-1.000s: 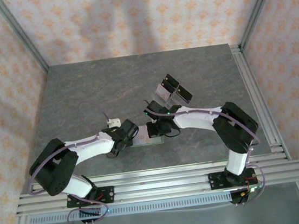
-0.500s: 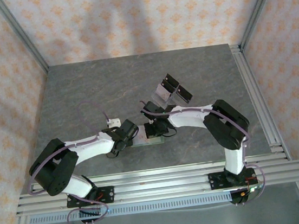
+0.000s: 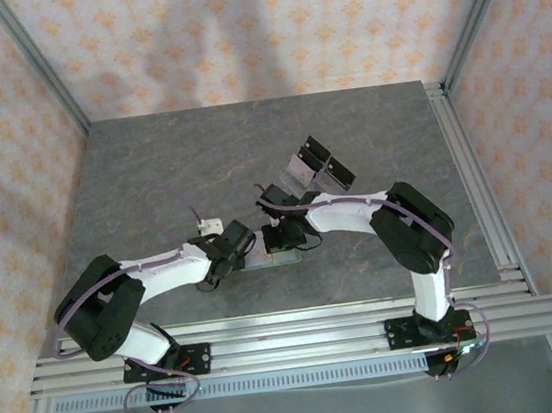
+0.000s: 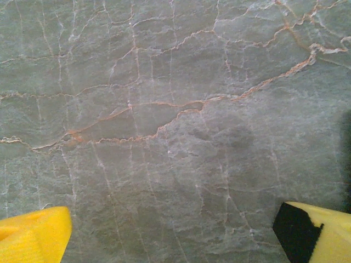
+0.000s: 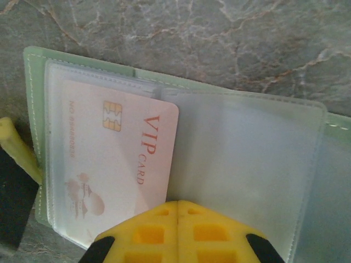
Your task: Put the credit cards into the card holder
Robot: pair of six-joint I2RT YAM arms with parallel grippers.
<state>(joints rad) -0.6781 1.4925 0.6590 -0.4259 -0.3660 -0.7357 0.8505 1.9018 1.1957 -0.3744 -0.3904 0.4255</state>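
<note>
The card holder (image 5: 247, 148) lies open and flat on the surface (image 5: 230, 38). In the right wrist view its green rim frames two clear sleeves. One credit card (image 5: 115, 159), marked VIP, sits in the left sleeve, and its right edge stands out past the sleeve mouth toward the fold. The right claw (image 5: 178, 233) is at the bottom centre of that view with its yellow fingers pressed together and nothing between them. The tips rest at the card's right edge, near its lower end, which looks like a nudge with a blunt closed point to seat the card deeper, not a grasp. A yellow strip at the holder's left edge is probably a finger of the other arm steadying it, though I cannot be sure.

The left wrist view adds what the right one lacks. The left claw (image 4: 175, 238) is spread wide, with a yellow fingertip in each lower corner and only bare veined surface between them.

From overhead the two claws meet low in the centre of the frame, left claw (image 3: 233, 247) and right claw (image 3: 285, 238), with the holder (image 3: 277, 259) just below them. A clear acrylic stand (image 3: 313, 167) stands above and to the right, well away from the work — detail of the card is too small to read there.
</note>
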